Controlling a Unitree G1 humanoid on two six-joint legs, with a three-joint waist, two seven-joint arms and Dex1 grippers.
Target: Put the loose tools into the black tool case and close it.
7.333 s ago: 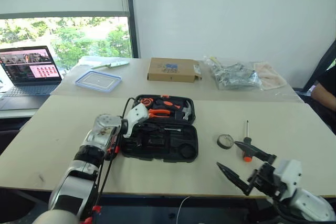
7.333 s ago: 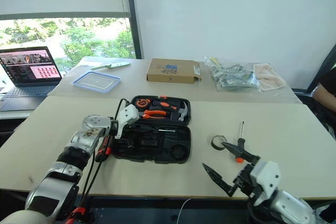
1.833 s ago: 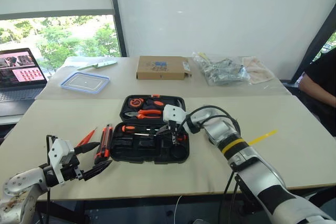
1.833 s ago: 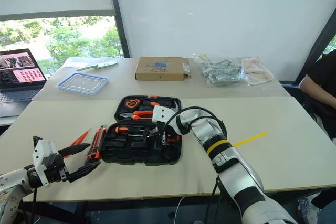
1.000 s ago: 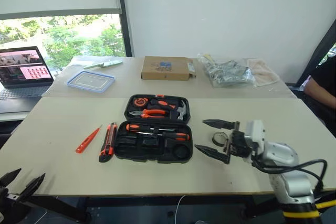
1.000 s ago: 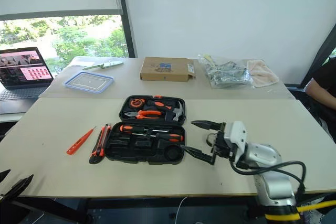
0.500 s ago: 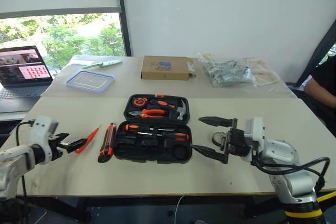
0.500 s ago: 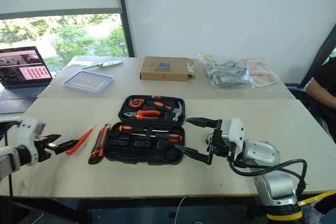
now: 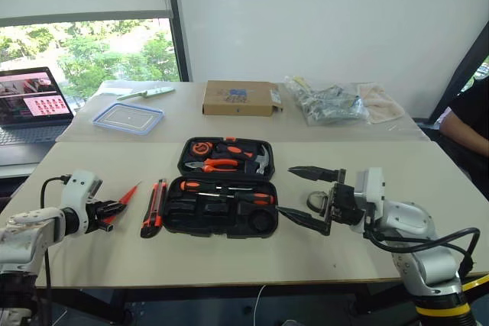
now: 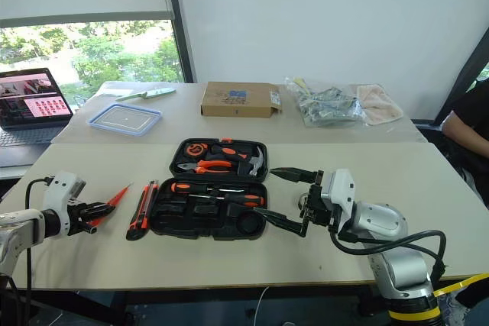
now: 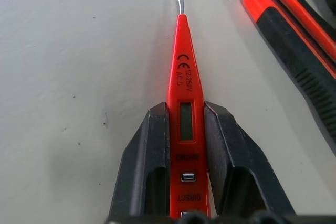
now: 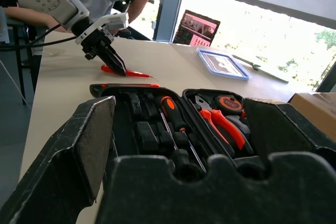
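The black plastic hinged tool case (image 9: 221,196) lies open in the middle of the pale worktop (image 9: 382,253). Its far half holds orange-handled pliers (image 9: 218,164), a hammer (image 9: 262,161) and a round tape measure (image 9: 199,148); its near half holds two orange-and-black-handled screwdrivers (image 9: 229,186). Just left of the case lies an orange-and-black utility knife (image 9: 153,208), and beside that a slim all-orange screwdriver (image 11: 181,103), flat on the worktop with its tip pointing away. The left gripper (image 11: 181,171), reaching low and forward, is clamped on this screwdriver's handle. The right gripper (image 9: 306,198) hovers spread wide at the case's right edge, pointing left, in front of a small black tape roll (image 9: 315,202).
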